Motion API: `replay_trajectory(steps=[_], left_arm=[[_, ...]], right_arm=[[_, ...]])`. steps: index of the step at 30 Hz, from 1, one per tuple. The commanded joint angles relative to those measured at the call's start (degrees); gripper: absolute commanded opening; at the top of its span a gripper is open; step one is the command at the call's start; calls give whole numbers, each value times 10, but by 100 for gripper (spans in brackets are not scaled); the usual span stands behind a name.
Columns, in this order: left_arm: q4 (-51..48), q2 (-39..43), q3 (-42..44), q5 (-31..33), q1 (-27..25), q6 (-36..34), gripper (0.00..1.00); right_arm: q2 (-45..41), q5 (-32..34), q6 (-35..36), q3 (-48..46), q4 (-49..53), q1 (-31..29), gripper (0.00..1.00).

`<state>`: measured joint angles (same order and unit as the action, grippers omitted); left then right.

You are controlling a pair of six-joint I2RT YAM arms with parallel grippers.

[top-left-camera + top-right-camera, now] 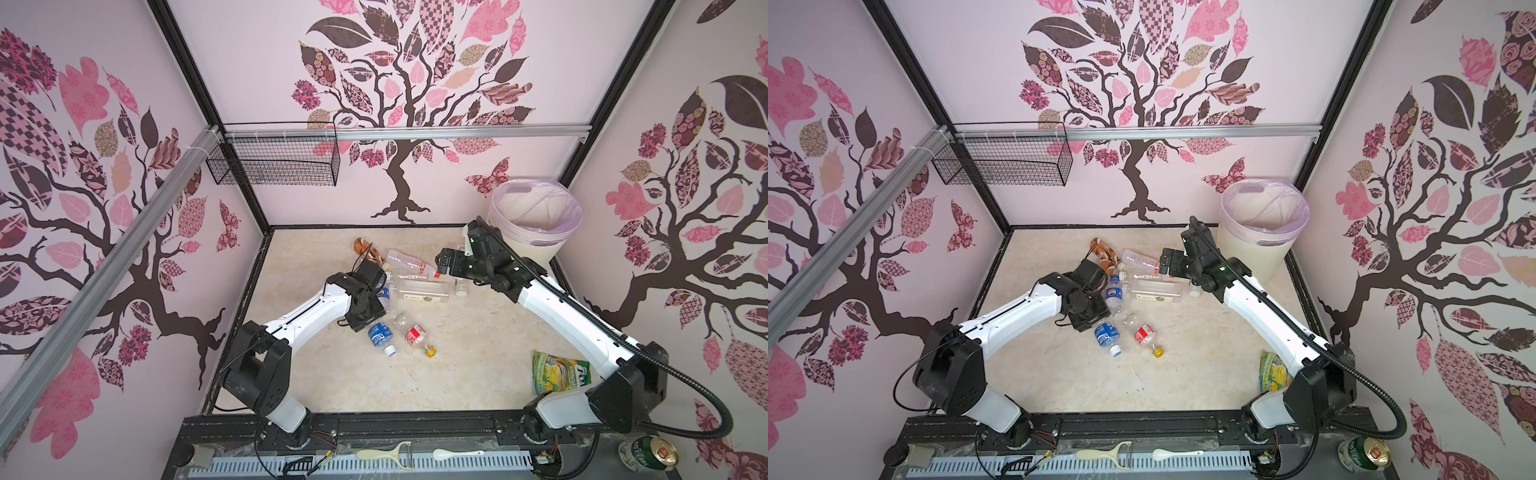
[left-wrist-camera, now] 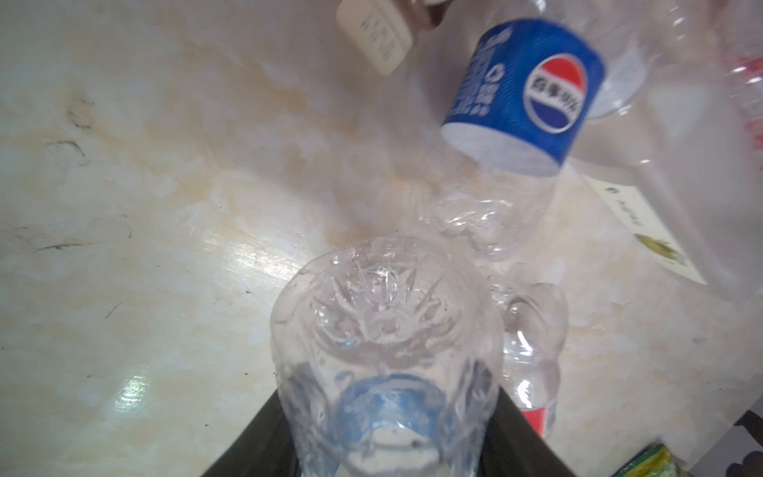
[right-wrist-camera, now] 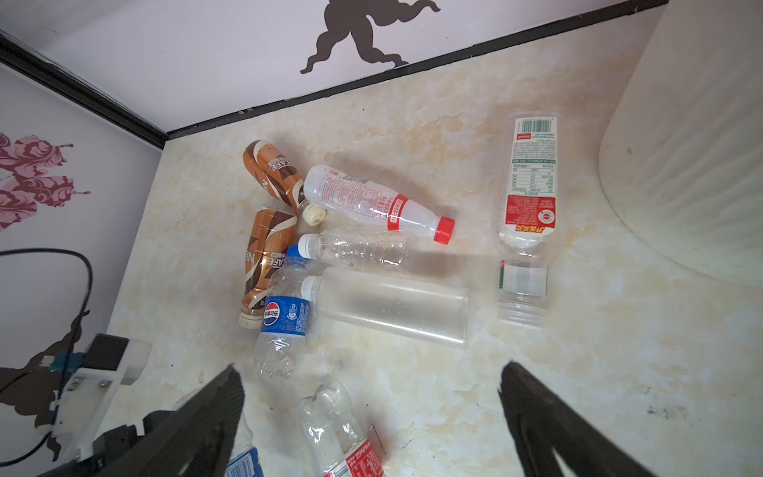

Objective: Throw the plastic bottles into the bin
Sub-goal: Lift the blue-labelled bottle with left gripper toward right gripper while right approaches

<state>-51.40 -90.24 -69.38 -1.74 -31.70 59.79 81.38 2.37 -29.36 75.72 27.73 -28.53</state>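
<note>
Left gripper (image 2: 388,396): you're clamped part-way in on the blue-label bottle (image 2: 384,330), with a black finger (image 2: 256,450) pressed to each side of it. Its base points toward the wrist camera.
Lift: you're lifting that bottle off the tabletop (image 2: 124,206).
Right gripper (image 3: 371,369): your jaws are spread wide and hold nothing. You're hanging over the heap by the red-capped bottle (image 3: 371,202), touching none of it.
Heap: the Pepsi bottle (image 3: 285,314), brown bottles (image 3: 266,256) and tall clear bottle (image 3: 392,305) lie bunched together at the middle of the table, towards the back wall.
Neighbour: the yellow-capped bottle (image 1: 417,336) lies on its side just beside your gripped one.
Bin (image 1: 528,249): it stands upright in the far right corner, lilac liner (image 1: 536,199) folded over the rim. A red-and-white labelled bottle (image 3: 530,181) lies near its foot.
</note>
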Motion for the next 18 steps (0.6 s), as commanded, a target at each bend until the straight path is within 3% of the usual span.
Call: replay_trajectory(steps=[1, 10, 18], left_arm=[[-15, 24, -63, 25, 10, -10, 57], [24, 2, -209, 11, 68, 11, 57], [30, -80, -341, -34, 77, 21, 58]], right_arm=[[-9, -68, -43, 37, 2, 17, 99], [7, -167, -74, 70, -4, 26, 100], [6, -244, -68, 49, -68, 13, 99]])
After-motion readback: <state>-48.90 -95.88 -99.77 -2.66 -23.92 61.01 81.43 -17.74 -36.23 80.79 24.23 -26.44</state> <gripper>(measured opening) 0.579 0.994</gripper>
